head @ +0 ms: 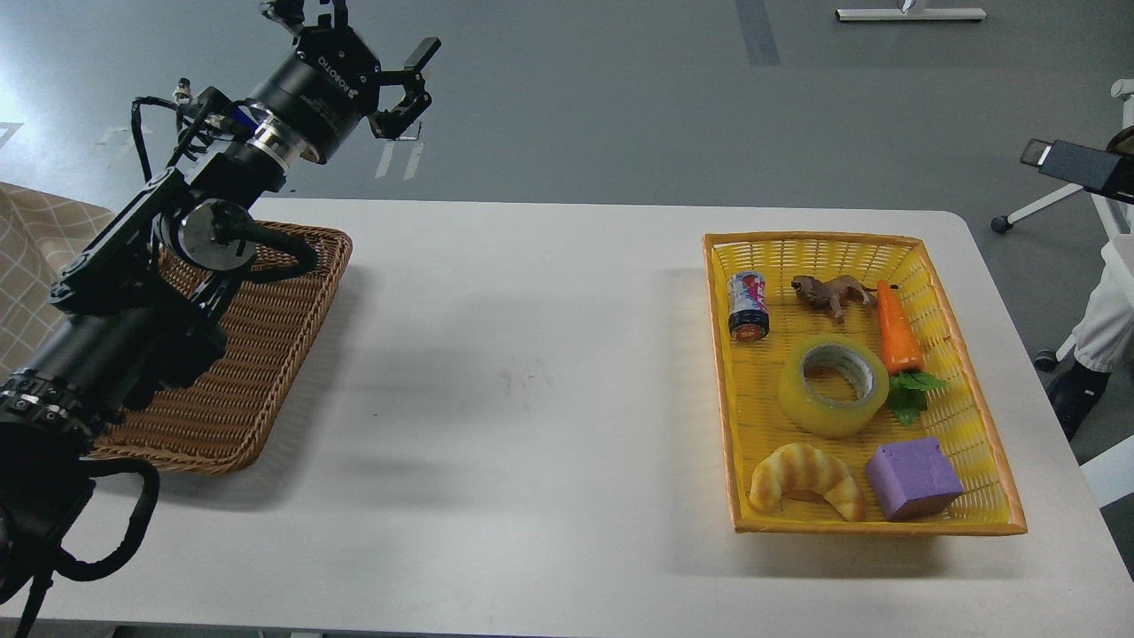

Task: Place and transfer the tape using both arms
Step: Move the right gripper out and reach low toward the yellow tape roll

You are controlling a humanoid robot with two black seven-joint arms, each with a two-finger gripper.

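Lying in the yellow basket (974, 390), the tape (833, 385) sits well apart from the left jaws (376, 66).

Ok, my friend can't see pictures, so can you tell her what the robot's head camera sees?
A roll of yellow tape lies in a yellow basket on the right of a white table, with a croissant, carrot, purple block, can and toy animal. The left gripper hangs open above a brown wicker tray.

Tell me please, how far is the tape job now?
Nothing looks done yet. The tape lies in the yellow basket among the toys. The left gripper is open, raised above the brown basket, holding nothing. The right gripper's fingertips show at the right edge of view. Picking, handing over and placing all remain.
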